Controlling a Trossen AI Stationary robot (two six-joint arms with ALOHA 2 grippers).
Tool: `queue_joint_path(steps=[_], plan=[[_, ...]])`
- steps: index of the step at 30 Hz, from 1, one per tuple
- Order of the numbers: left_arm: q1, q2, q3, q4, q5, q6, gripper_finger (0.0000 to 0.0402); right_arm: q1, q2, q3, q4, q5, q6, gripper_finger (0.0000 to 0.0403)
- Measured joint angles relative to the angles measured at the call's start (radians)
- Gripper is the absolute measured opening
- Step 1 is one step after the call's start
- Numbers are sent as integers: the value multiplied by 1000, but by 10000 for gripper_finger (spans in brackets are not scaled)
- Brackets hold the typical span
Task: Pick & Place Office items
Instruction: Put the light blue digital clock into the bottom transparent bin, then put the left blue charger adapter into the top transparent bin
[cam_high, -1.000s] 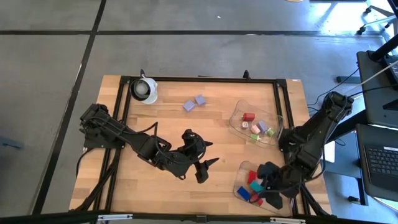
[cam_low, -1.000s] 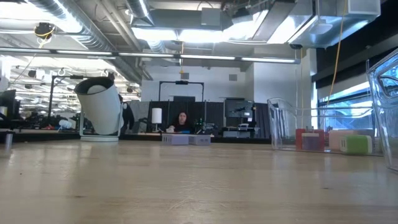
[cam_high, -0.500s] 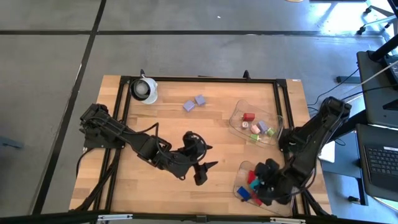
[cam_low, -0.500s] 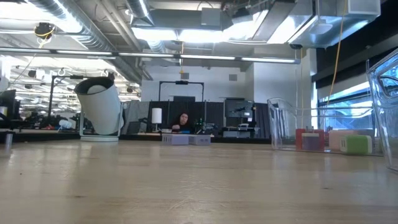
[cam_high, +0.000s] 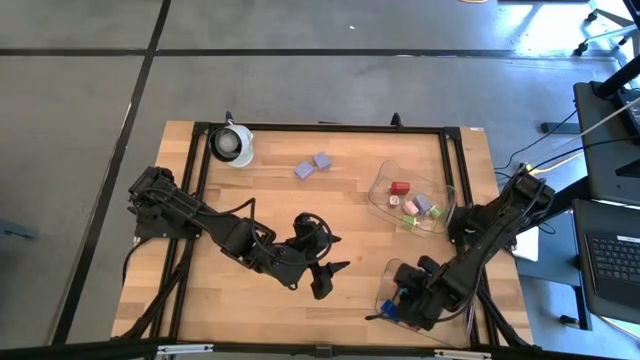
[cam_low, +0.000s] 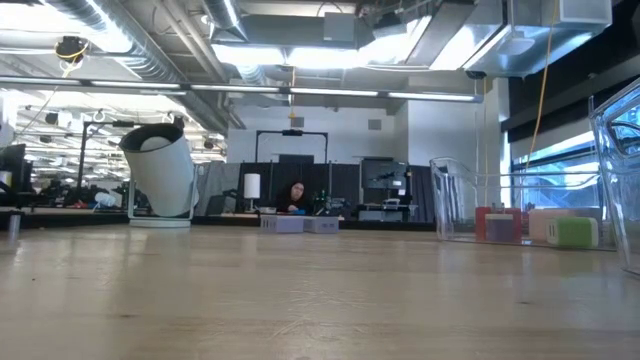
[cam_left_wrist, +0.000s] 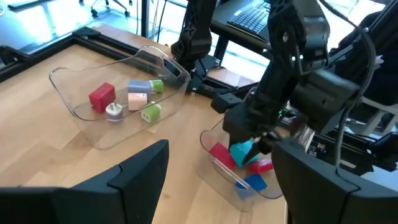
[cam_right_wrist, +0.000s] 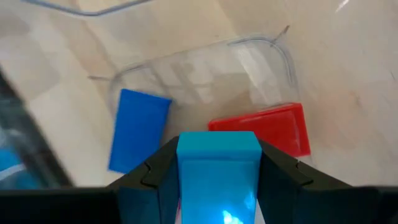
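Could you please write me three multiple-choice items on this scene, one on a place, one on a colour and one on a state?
1. Where do the two lavender blocks lie?
A. on the bare table
B. in a tray
C. in the left gripper

2. What colour is the block in the right gripper?
A. pink
B. teal
C. white

3. How is the left gripper?
A. shut on a clip
B. open and empty
C. inside a tray

Answers: 1 A, they sit on wood, apart from both trays. 2 B, the right wrist view shows teal between its fingers. 3 B, its fingers stand apart over the table.

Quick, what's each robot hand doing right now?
Left tool: open, holding nothing, over the table.
Right tool: shut on a teal block, above the near clear tray.
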Motion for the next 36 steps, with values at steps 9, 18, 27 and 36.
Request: queue_joint_path(steps=[9,18,27,36], plan=[[0,0,0,0,0,-30,281,-45,38,0,0,-23,6,162],[0,0,0,0,0,-43,281,-66,38,0,2,-52,27,227],[22,0,0,0,-56,-40,281,-89,32,25,0,-138,39,313],[132,0,0,-211,-49,-63,281,-128,-121,155,-163,-37,-63,315]])
